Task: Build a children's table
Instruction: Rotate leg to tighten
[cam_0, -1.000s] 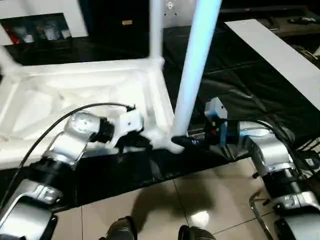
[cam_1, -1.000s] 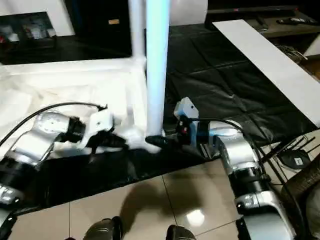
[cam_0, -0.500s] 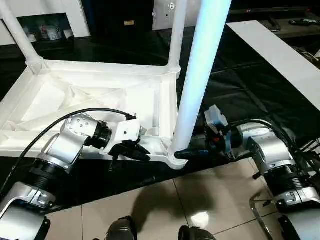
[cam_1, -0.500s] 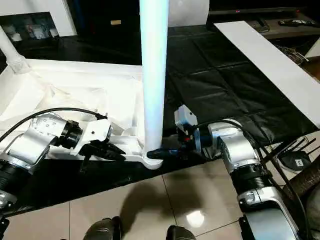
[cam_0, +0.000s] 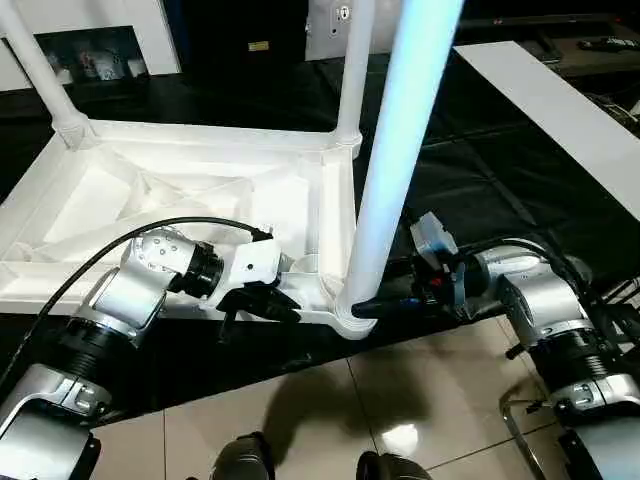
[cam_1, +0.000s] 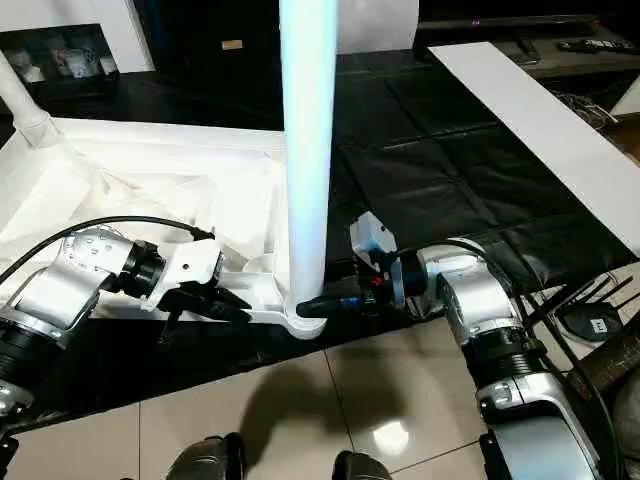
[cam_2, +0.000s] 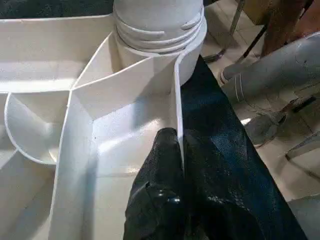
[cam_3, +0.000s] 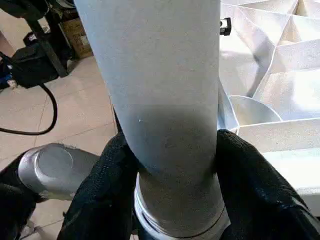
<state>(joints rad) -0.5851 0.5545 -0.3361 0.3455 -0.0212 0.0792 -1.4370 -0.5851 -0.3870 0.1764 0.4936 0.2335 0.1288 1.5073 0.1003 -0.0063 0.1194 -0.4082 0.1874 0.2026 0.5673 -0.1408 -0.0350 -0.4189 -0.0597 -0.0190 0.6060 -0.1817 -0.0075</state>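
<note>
you're looking down at the table top (cam_0: 180, 190) lying upside down, ribbed underside up, across the left and centre of the head frame on a black sheet (cam_0: 500, 170) spread over a raised work table. its near right corner sits at lower centre, right at the sheet's edge.

your left hand (cam_0: 268, 300) is at lower centre-left, clenched onto the near edge of the table top. in the left wrist view the black fingers (cam_2: 162, 165) pinch the thin upright rim wall, one finger inside the rim and one outside, just short of the corner socket (cam_2: 160, 30).

your right hand (cam_1: 325, 305) comes in from the lower right, level, and its fingers (cam_3: 107, 190) stand on either side of the base of the near leg (cam_0: 400, 150), pressed against the tube just above its threaded end. so it is grasping that leg low down, right at the socket. the leg stands upright in the near right corner socket and runs out of the top of the frame, tinted slightly blue.

two more legs are already standing: the far right leg (cam_0: 352, 60) at upper centre, in the corner behind the near one, and the far left leg (cam_0: 40, 70) at upper left, leaning a little in the picture.

a long white board (cam_0: 560, 110) lies on the black sheet at upper right, well apart from the table. the robot's feet (cam_0: 245, 462) show at the bottom edge on the tiles.
</note>
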